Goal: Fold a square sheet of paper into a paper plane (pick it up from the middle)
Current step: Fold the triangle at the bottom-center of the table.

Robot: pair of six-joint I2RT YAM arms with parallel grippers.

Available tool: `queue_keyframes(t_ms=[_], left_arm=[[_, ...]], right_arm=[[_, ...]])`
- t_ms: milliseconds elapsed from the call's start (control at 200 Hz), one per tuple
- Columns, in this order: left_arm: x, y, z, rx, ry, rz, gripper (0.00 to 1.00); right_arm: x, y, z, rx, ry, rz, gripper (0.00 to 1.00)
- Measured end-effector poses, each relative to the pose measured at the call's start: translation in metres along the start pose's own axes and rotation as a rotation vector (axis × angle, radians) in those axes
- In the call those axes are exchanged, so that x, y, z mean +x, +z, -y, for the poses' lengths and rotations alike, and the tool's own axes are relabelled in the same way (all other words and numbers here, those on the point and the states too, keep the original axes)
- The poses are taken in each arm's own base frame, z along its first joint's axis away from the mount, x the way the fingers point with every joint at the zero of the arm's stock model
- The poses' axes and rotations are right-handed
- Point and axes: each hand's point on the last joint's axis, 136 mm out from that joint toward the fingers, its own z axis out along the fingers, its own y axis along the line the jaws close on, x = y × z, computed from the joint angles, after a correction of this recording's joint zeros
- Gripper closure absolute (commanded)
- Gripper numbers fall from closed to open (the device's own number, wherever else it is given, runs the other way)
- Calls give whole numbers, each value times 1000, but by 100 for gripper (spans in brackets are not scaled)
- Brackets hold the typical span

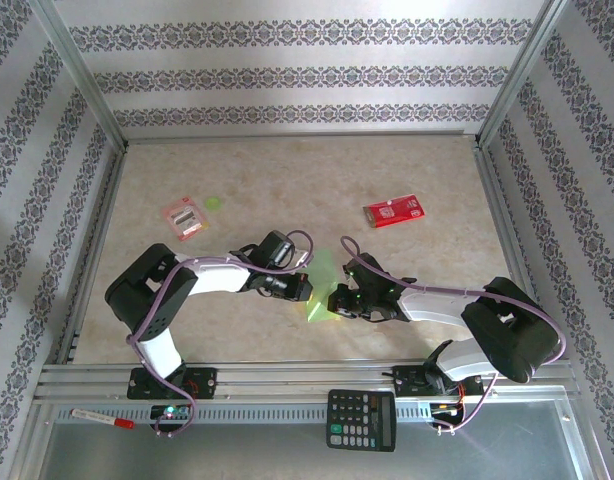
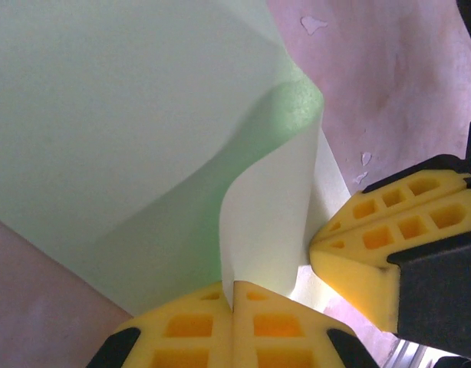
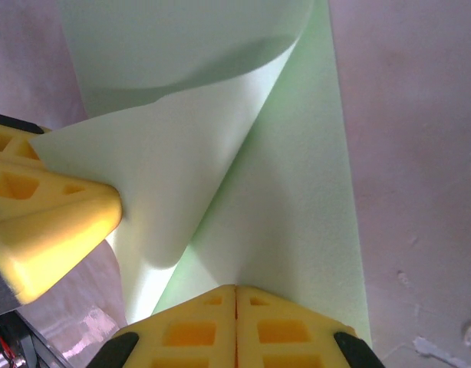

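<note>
Top external view: one square sheet of paper (image 1: 325,270), light green, is held off the worktop (image 1: 287,170) near the middle of its near edge, between the two arms. The left end effector (image 1: 301,286) is clenched on the sheet. In the left wrist view its yellow fingers (image 2: 182,337) meet, with a curled paper edge pinched in their seam. The right end effector (image 1: 339,300) is also clenched on the sheet. In the right wrist view its fingers (image 3: 289,330) close where a raised flap meets the flatter layer. The two end effectors sit just beside each other.

Other items, counted:
- Two printed packets: one red packet (image 1: 393,211) toward the right edge and one red-and-white packet (image 1: 185,219) near the left edge. The print on both is too small to read.
- One round green disc (image 1: 213,204), just beside the red-and-white packet.
- One black calculator (image 1: 361,420) on the metal rail (image 1: 267,410) below the near edge. Its key legends are illegible.
- One red-and-white marker (image 1: 102,418) at the rail's left end.
</note>
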Motion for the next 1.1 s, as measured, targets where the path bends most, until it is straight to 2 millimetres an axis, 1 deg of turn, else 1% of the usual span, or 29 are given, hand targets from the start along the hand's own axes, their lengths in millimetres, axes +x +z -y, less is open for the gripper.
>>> queue_keyframes(t_ms=[460,1099], left_arm=[[5,0,-4,-7,-8,-9,100],[4,1,-9,-12,-22,-10,100]], right_arm=[[0,0,0,2,1,0,93],[0,-1,1,7,-2,0,92]])
